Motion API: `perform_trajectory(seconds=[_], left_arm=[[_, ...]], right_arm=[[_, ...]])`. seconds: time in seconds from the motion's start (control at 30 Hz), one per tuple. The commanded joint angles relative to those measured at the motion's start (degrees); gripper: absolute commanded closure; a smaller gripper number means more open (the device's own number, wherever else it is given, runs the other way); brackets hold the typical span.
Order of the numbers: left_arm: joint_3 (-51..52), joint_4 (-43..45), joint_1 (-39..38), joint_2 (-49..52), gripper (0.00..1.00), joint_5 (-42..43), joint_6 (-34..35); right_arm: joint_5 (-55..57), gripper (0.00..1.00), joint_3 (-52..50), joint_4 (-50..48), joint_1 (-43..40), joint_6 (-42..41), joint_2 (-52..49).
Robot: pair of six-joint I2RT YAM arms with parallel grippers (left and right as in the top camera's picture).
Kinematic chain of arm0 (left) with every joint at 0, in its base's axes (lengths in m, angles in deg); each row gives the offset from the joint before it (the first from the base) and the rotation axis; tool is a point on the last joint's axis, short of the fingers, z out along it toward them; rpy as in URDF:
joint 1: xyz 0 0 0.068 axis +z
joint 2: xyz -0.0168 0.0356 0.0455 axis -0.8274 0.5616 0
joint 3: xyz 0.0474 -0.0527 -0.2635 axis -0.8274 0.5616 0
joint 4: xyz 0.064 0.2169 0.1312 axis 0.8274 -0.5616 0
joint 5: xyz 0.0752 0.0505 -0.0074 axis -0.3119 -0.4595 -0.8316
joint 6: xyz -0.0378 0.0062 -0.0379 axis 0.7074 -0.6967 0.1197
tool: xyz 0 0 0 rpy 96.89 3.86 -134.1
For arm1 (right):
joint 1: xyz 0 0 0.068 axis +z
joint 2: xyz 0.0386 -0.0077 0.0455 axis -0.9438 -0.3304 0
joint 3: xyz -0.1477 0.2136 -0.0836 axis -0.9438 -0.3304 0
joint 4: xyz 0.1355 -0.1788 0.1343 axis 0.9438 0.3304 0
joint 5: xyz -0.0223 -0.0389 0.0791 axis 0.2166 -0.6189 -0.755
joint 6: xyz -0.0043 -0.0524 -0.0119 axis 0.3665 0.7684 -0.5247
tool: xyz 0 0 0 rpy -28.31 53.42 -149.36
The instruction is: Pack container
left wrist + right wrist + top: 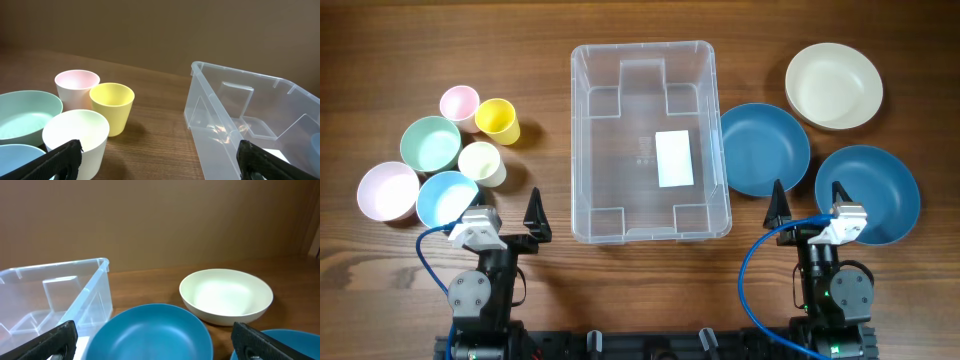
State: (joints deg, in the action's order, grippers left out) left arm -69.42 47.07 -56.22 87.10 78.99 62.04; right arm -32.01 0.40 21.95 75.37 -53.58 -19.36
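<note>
While the clear container (645, 48) sits centred, long axis pointing away — left gripper (507, 222) by the cups (480, 162), right gripper (808, 212) by the bowls (764, 148), both agape, empty

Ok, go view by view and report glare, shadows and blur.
Overhead: even light, sharp, only faint shadows around the container. Left wrist: a small warm reflection inside its clear walls; yellow cup sharp. Right wrist: cream bowl bright inside, not blown out.

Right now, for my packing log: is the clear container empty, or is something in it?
Empty. In the overhead view the container holds only its own white label on the base; nothing else lies inside.
</note>
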Motion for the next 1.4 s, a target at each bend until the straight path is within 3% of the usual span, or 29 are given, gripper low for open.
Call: perform_trajectory(seconds=[0.0, 0.17, 0.27, 0.37, 0.53, 0.77, 0.9, 1.07, 1.23, 1.37], left_arm=[[0.4, 0.0, -0.2, -0.6, 0.0, 0.7, -1.1], [0.2, -0.1, -0.2, 0.2, 0.0, 0.7, 2.6], [-2.6, -0.8, -0.2, 3.0, 0.0, 0.9, 3.6], [-9.2, -1.9, -0.2, 10.6, 0.0, 2.0, 3.6], [-25.6, -11.8, -0.2, 27.9, 0.0, 2.0, 3.6], [-52.4, -39.7, -0.2, 51.0, 0.0, 2.3, 3.6], [-56.8, -46.1, -0.2, 54.4, 0.0, 4.7, 3.6], [-56.8, -46.8, -0.2, 54.4, 0.0, 4.8, 3.6], [-56.8, -47.1, -0.2, 56.2, 0.0, 4.8, 3.6], [-56.7, -47.0, -0.2, 57.9, 0.0, 4.8, 3.6]], right_arm=[[-2.6, 0.0, 0.0, -0.1, -0.2, -5.9, 0.3], [-3.9, 0.0, 1.7, 1.5, -0.2, -7.4, -3.4], [-3.9, 0.0, 7.0, 3.1, -0.2, -7.2, -10.1], [-4.5, 0.0, 17.7, 7.6, -0.2, -7.2, -22.9], [-5.3, 0.0, 40.7, 25.0, -0.2, -7.1, -42.9], [-16.0, 0.0, 76.5, 59.5, -5.2, -6.8, -73.2], [-15.9, 0.0, 79.3, 59.0, -7.1, -9.4, -76.4], [-15.9, 0.03, 84.8, 57.8, -19.1, -11.7, -79.9], [-11.0, 0.05, 104.5, 64.4, -26.4, -13.8, -100.0], [-8.9, 0.05, 106.9, 64.2, -28.9, -18.0, -113.3]])
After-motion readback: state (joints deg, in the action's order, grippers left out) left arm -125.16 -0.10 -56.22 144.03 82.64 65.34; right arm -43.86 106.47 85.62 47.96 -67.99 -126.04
